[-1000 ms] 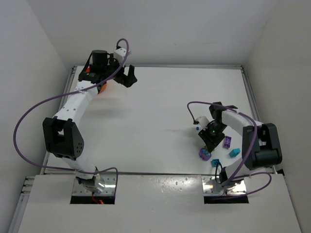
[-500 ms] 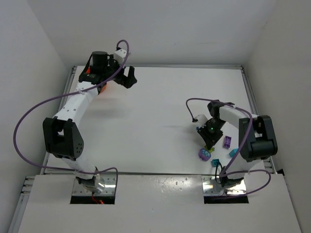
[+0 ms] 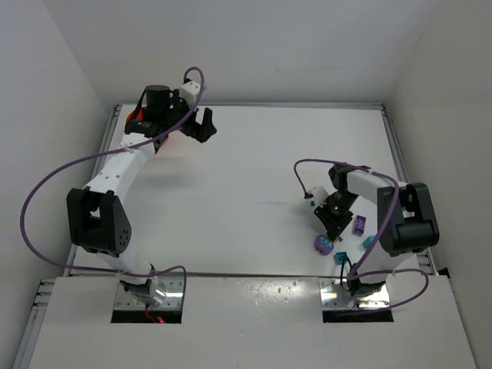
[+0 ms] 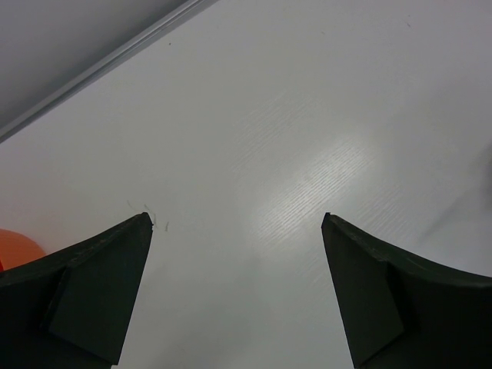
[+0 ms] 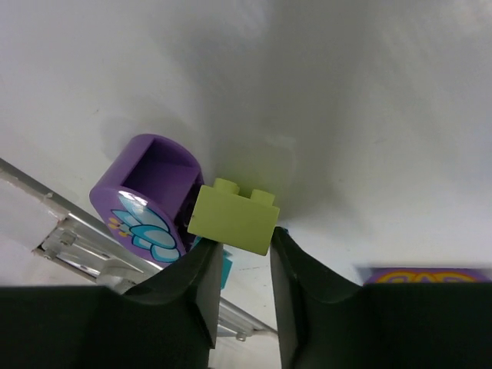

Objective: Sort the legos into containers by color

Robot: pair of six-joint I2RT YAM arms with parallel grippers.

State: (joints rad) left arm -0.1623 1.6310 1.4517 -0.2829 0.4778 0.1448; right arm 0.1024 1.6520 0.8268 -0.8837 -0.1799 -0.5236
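A lime green lego [image 5: 234,215] lies on the table against a round purple lego [image 5: 146,192] with a blue flower print. My right gripper [image 5: 237,240] has its jaws narrowed, and both fingertips touch the near edge of the green lego. A slim gap still shows between the fingers behind it. In the top view the right gripper [image 3: 331,228] points down just above the round purple lego [image 3: 323,244]. My left gripper [image 4: 237,217] hangs open over bare table at the far left [image 3: 201,123]. An edge of the orange container [image 4: 14,247] shows beside it.
A purple brick [image 3: 358,226] and two teal bits [image 3: 369,241] [image 3: 340,257] lie right of the right gripper. The table's front rail [image 5: 77,238] runs close in front of the purple lego. The back wall edge [image 4: 92,69] is near the left gripper.
The right gripper's jaws have narrowed around the lime green lego while the right arm shifted slightly. The left gripper turned a little at the back of the table and stayed open.
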